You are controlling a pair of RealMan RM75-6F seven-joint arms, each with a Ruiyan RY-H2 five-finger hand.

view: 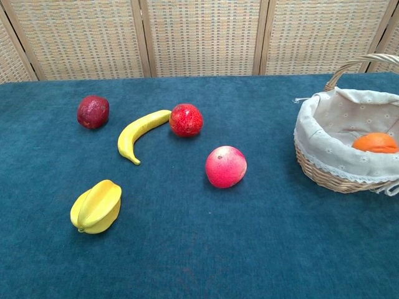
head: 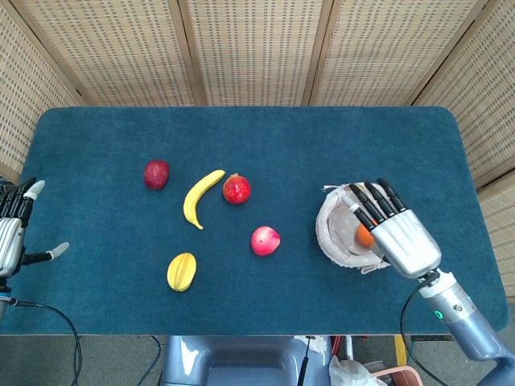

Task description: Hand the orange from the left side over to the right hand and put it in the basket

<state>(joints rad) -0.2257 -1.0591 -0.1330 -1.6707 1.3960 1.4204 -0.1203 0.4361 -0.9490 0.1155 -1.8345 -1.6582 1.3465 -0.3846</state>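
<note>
Orange in the basket, right hand empty above it

The orange lies against the cloth lining at the basket's right side, near the table's right edge, so I judge the drop done; the right hand hovers over the rim with fingers spread and holding nothing, while the left hand waits released at the table's left edge, off the work. The head view shows both hands but only about half of the orange beside the right hand; the chest view shows no hands, yet the orange sits plain in the lining, with the banana and starfruit well apart
</note>
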